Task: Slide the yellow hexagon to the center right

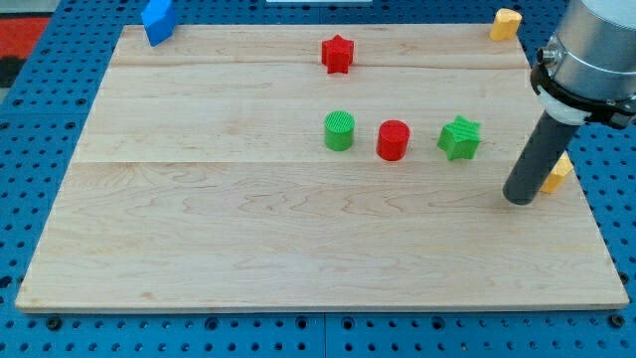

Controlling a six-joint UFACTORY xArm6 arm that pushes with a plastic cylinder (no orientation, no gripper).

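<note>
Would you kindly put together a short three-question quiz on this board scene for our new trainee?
1. True or false: my tip rests to the view's left of the yellow hexagon.
2. Which block sits between the green cylinder and the green star?
3. Where is the blue block? A) top left corner B) bottom right corner

Key: 1 true; 2 the red cylinder; 3 A

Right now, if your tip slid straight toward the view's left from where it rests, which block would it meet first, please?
Probably none: my tip sits lower in the view than the green star, the red cylinder and the green cylinder, so that line looks free, though depth is uncertain.
</note>
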